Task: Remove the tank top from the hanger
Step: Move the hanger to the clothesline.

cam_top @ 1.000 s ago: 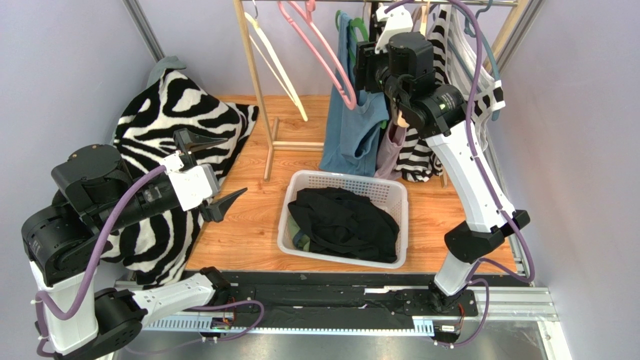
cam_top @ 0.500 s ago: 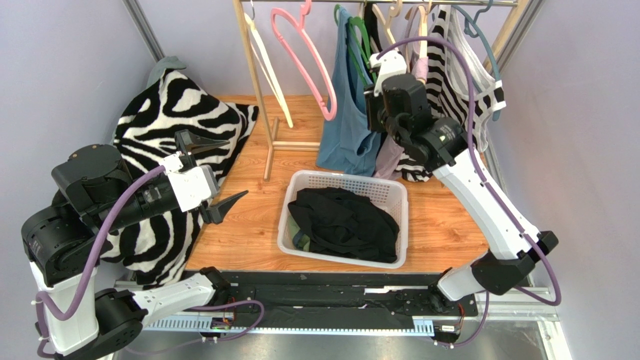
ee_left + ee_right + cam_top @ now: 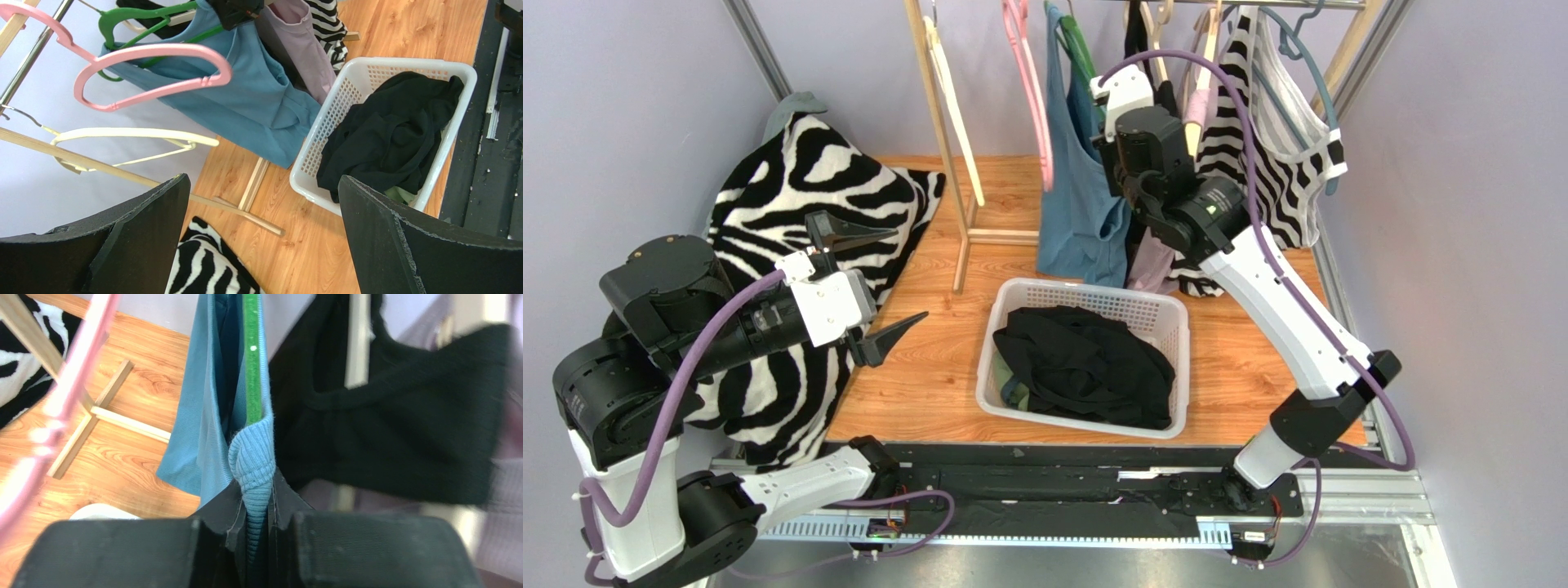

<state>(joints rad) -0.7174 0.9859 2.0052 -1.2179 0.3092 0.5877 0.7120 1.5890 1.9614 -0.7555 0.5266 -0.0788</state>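
Observation:
A blue ribbed tank top (image 3: 1078,202) hangs on a green hanger (image 3: 1079,47) on the rack. My right gripper (image 3: 1117,137) is shut on a bunched strap of the blue top (image 3: 255,454), just below the green hanger's arm (image 3: 251,361). The top also shows in the left wrist view (image 3: 245,104), with the green hanger (image 3: 138,17) above it. My left gripper (image 3: 879,284) is open and empty, held over the floor left of the basket, far from the rack.
A white basket (image 3: 1011,300) holding black clothes (image 3: 1085,364) stands below the rack. A pink hanger (image 3: 1028,86) and a cream hanger (image 3: 952,104) hang empty to the left. Black, lilac and zebra-striped garments (image 3: 1241,147) hang to the right. A zebra cushion (image 3: 811,208) lies at left.
My right gripper has moved down and closed on the blue strap. The blue top and the pink and cream hangers have swung left. The left arm has barely moved.

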